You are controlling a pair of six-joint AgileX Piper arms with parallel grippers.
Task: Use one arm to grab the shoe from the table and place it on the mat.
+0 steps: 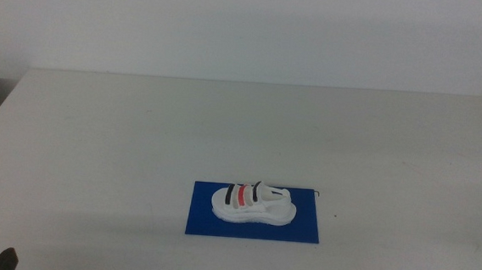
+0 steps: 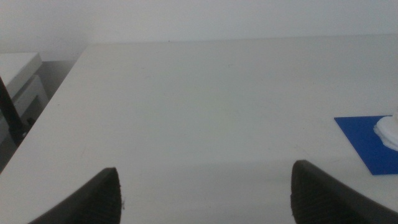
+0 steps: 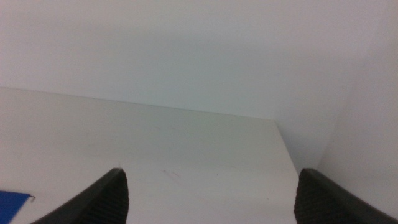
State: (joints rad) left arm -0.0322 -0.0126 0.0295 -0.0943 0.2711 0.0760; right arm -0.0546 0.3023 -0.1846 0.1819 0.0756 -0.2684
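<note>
The white shoe [image 1: 253, 202] with black and red straps lies on its sole on the dark blue mat [image 1: 205, 223] near the front middle of the white table [image 1: 139, 128]. In the left wrist view the mat's corner [image 2: 364, 140] and the shoe's white end [image 2: 388, 132] show at the edge. My left gripper [image 2: 205, 193] is open and empty, waiting low over the table's front left; a dark bit of it [image 1: 4, 261] shows at the middle view's bottom edge. My right gripper [image 3: 211, 199] is open and empty over the table's right side, out of the middle view.
The mat's corner shows in the right wrist view [image 3: 12, 204]. A white cabinet [image 2: 18, 81] stands beyond the table's left edge. A white wall [image 1: 249, 25] runs behind the table.
</note>
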